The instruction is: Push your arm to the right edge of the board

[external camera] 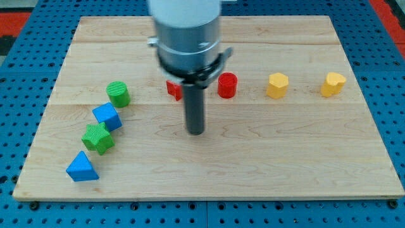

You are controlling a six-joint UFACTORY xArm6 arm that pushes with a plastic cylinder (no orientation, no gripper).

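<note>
My tip (196, 131) rests on the wooden board (266, 158) near its middle, a little left of centre. A red block (173, 89), partly hidden by the rod, lies just above and left of the tip. A red cylinder (227, 85) lies above and right of it. A yellow block (276, 85) and a second yellow block (333, 83) lie further to the view's right. The board's right edge (373, 114) is far from the tip.
At the view's left stand a green cylinder (118, 94), a blue cube (107, 116), a green star block (98, 138) and a blue triangular block (82, 167). Blue perforated table (392, 57) surrounds the board.
</note>
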